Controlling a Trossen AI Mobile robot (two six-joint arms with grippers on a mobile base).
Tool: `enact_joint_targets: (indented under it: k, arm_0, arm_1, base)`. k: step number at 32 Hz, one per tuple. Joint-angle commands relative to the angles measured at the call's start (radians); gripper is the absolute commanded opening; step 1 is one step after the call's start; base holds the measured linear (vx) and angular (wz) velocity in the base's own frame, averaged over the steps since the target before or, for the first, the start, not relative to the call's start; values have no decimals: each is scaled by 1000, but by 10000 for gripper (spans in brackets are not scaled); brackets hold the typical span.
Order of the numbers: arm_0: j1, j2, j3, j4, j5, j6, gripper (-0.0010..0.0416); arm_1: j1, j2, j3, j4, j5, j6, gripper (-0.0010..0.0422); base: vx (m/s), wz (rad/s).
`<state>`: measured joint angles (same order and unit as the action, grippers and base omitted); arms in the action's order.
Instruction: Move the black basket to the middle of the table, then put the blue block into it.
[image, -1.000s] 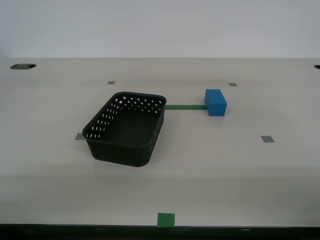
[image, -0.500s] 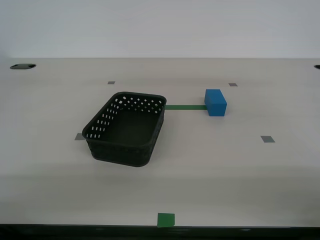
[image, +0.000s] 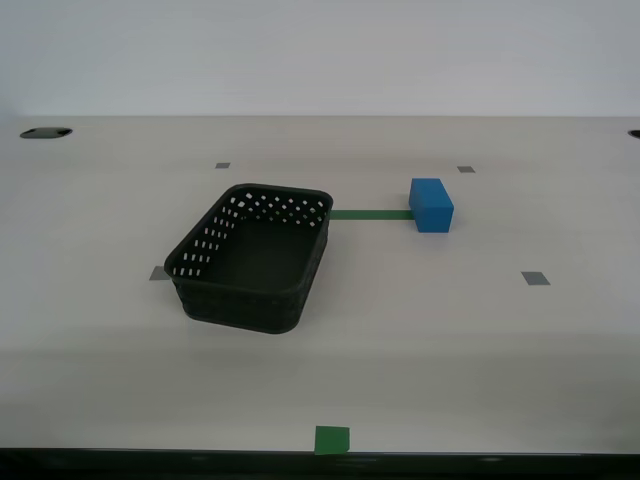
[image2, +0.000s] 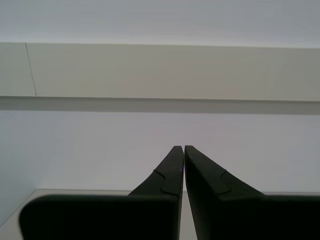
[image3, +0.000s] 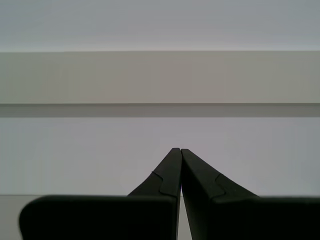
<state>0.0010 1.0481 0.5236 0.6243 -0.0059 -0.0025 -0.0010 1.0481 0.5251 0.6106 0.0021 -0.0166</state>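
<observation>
1. Black basket (image: 252, 258): is being shown standing empty on the table (image: 480, 340), a little toward the exterior view's left of centre, its far corner just beside a green tape strip (image: 370, 214). It is being judged light, stiff and thin-walled; the rim of a long wall is being judged the best hold, the perforated plastic likely being slippery to pinch.
2. Blue block (image: 431, 205): is being shown resting at the strip's other end, well apart from the basket. It is being judged solid, light and smooth-faced; a hold across two opposite side faces is being judged soundest.
3. First gripper (image3: 176, 150) and second gripper (image2: 180, 147): each is being shown closed on nothing, fingertips together, aimed at a pale wall.
4. Views: basket and block are being shown by the exterior view only; the grippers are being shown by the wrist views only.
</observation>
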Motion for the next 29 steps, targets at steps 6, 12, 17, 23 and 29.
enact_joint_targets:
  k: [6, 12, 17, 23, 29]
  arm_0:
    - [1, 0, 1, -5, 0, 3, 1]
    - [2, -2, 2, -77, -2, 32, 1]
    - [4, -1, 38, -258, -2, 28, 1]
    - [5, -1, 46, -293, -2, 28, 1]
    - [6, -1, 46, -296, -2, 24, 0]
  arm_1:
    - [0, 0, 15, -23, 34, -16, 0]
    - [-1, 24, 185, -537, 130, -186, 0]
    - [-2, 119, 379, -1014, 188, -161, 0]
    - [-29, 272, 481, -1275, 253, -55, 0]
    - [-106, 445, 476, -1305, 254, -49, 0]
  base:
    - [0, 0]
    - [0, 0]
    - [0, 0]
    - [0, 0]
    - [0, 0]
